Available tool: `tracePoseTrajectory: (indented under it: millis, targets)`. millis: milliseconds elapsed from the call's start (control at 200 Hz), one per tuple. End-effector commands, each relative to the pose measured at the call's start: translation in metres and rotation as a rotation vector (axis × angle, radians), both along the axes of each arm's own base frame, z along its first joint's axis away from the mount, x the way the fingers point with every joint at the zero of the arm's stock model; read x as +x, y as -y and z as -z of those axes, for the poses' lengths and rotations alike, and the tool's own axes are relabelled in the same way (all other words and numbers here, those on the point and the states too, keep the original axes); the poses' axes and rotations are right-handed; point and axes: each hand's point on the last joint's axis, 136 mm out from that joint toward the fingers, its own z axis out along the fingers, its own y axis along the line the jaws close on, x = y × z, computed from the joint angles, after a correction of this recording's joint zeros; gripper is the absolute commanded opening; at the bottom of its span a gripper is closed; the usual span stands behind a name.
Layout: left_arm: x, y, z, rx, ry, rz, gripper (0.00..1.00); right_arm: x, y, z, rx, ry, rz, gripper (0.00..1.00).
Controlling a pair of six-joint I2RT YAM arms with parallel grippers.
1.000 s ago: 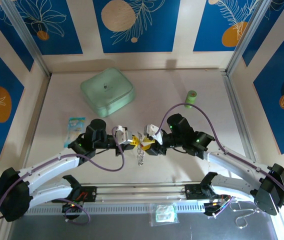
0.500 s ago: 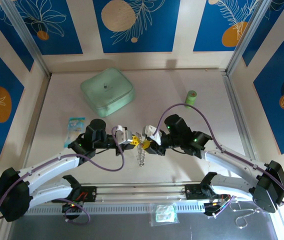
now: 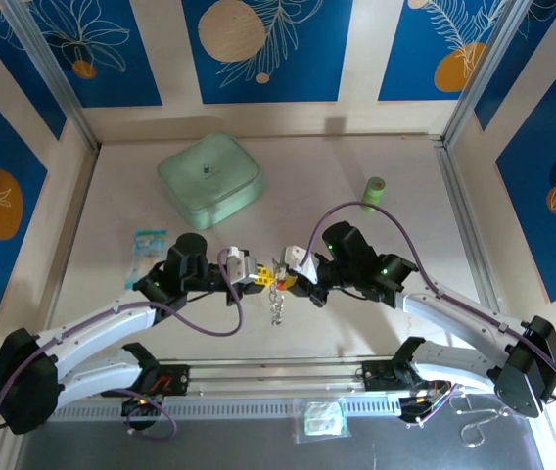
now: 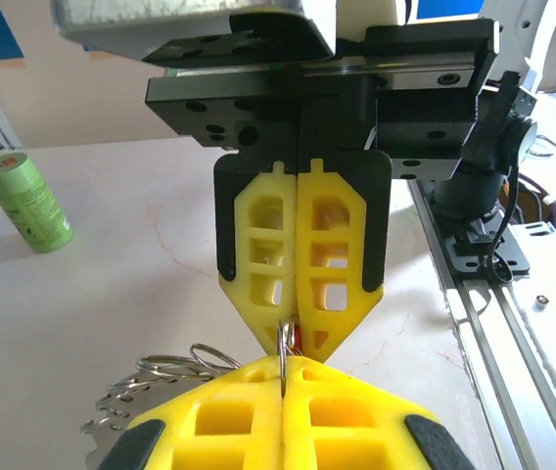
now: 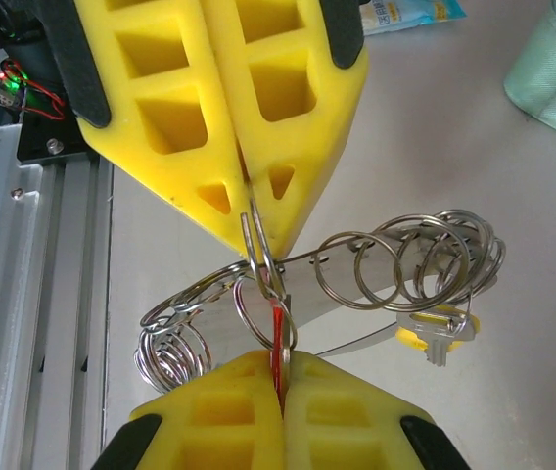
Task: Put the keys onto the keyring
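Fingers (image 5: 209, 416) of the right gripper (image 5: 280, 370), fully closed, are hiding most of the small red-headed key (image 5: 278, 333); we are watching the closed left gripper (image 5: 255, 240) pinching the silver looped-wire keyring (image 5: 347, 318).

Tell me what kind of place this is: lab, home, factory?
Probably a robot lab test cell: left arm and right arm bolted to a rail at the table edge, aluminium frame posts, printed blue panels walling it in.
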Motion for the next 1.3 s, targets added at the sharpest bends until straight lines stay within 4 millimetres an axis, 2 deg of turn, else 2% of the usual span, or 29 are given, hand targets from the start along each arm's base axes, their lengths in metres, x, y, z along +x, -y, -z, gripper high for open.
tracePoseTrajectory:
  millis: [0,115,225,310,395,465,595,730,1000,1295]
  targets:
    - [-0.013,0.003,-0.026,-0.093,0.068,0.072,0.00,-0.008,-0.002,0.006,-0.025,-0.054,-0.035,0.02]
    - [-0.011,0.005,-0.026,-0.100,0.078,0.070,0.00,-0.011,-0.006,0.012,-0.038,-0.080,-0.048,0.02]
    - [-0.012,0.005,-0.025,-0.103,0.092,0.071,0.00,-0.013,-0.007,0.009,-0.024,-0.087,-0.054,0.03]
    - [-0.013,0.004,-0.023,-0.096,0.097,0.074,0.00,-0.014,-0.006,0.006,-0.012,-0.081,-0.052,0.08]
    - [-0.014,0.004,-0.021,-0.088,0.100,0.080,0.00,-0.013,-0.003,-0.003,0.017,-0.053,-0.038,0.20]
    - [-0.015,0.004,-0.018,-0.080,0.098,0.083,0.00,-0.011,0.001,-0.012,0.056,-0.018,-0.027,0.24]
    - [-0.016,0.005,-0.014,-0.073,0.088,0.094,0.00,-0.008,0.005,-0.029,0.130,0.062,-0.011,0.26]
    - [-0.016,0.007,-0.014,-0.094,0.058,0.091,0.00,-0.008,0.000,-0.041,0.193,0.087,-0.022,0.27]
    - [-0.017,0.009,-0.013,-0.104,0.050,0.097,0.00,-0.008,-0.010,-0.034,0.197,0.057,-0.039,0.25]
    - [-0.016,0.009,-0.013,-0.102,0.053,0.087,0.00,-0.015,-0.011,-0.028,0.184,0.020,-0.070,0.26]
